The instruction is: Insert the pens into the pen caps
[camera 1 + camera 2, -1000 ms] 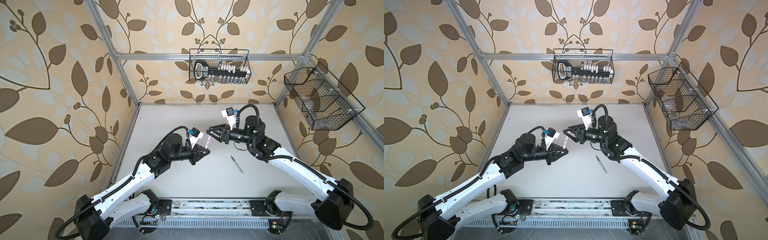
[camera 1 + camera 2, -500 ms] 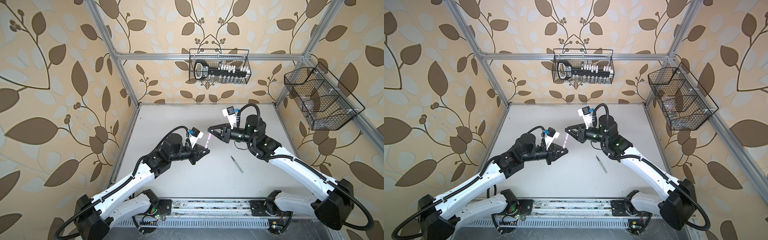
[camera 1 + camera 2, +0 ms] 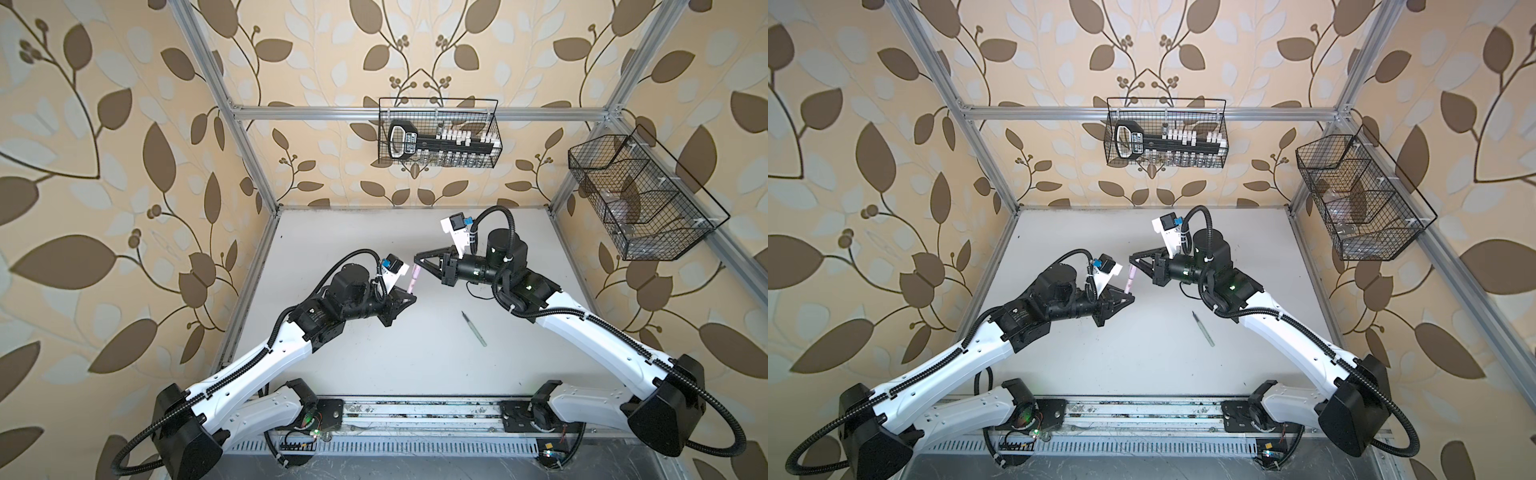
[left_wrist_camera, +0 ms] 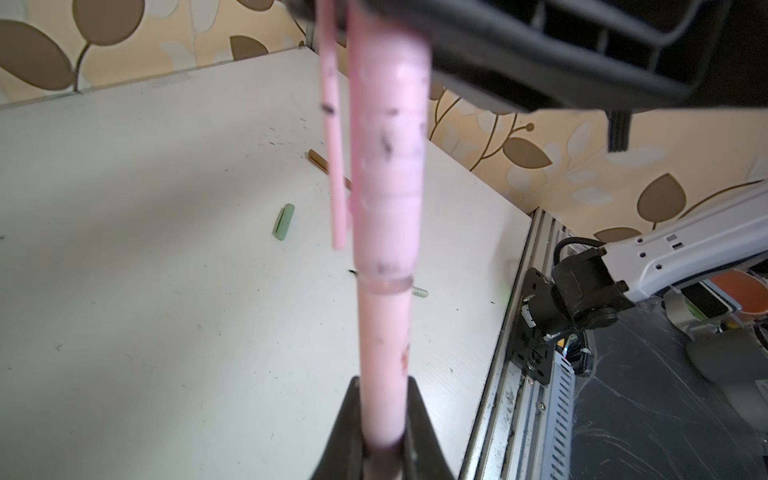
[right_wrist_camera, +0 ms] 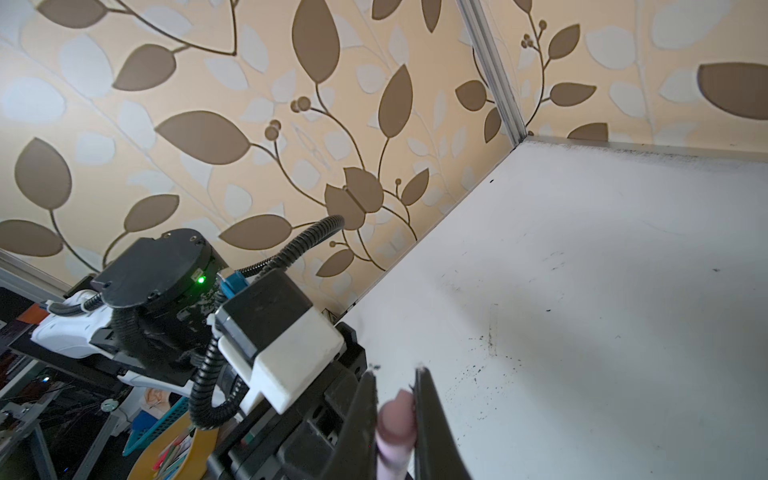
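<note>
A pale pink pen [image 3: 415, 277] stands raised between my two grippers in both top views. My left gripper [image 4: 383, 382] is shut on the pink barrel [image 4: 384, 345]. A pink pen cap [image 4: 388, 145] with its clip sits over the pen's far end. My right gripper [image 5: 397, 374] is shut on the rounded top of that cap [image 5: 397, 419]. A pale green pen [image 3: 473, 328] lies on the table under the right arm. In the left wrist view a green cap [image 4: 284, 222] and a brown pen [image 4: 318, 160] lie on the table beyond.
A wire basket [image 3: 438, 137] hangs on the back wall, another [image 3: 640, 199] on the right wall. The metal rail [image 3: 415, 415] runs along the table's front edge. The two grippers' fingers stand very close together above the table's middle.
My right gripper has shifted slightly left and closed from open onto the pink cap's top. The left arm has moved and tilted the pink pen slightly.
</note>
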Motion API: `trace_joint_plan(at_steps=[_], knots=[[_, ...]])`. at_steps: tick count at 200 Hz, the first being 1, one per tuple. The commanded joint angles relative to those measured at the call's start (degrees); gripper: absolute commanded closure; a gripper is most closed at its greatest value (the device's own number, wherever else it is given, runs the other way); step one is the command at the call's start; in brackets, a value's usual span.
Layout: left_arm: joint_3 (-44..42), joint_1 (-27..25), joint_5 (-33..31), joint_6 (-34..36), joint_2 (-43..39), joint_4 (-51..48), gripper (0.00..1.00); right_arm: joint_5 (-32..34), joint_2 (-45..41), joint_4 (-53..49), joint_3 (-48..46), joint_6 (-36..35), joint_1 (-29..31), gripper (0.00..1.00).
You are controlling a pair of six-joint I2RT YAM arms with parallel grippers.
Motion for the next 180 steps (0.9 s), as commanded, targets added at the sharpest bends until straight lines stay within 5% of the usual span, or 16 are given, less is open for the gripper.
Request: trace_joint_plan(at_steps=[1, 103, 180], knots=[[7.4, 0.0, -2.8, 5.3, 1.0, 9.3, 1.00, -2.1, 1.4, -6.8, -1.2, -1.8, 2.1, 1.00], [18.8, 2.0, -2.8, 13.3, 4.5, 17.7, 1.00, 7.8, 2.1, -10.2, -10.7, 0.7, 6.0, 1.00], [22.9, 3.7, 3.1, 12.3, 5.7, 22.0, 1.00, 2.7, 4.6, -2.5, -17.5, 7.2, 7.4, 1.00]])
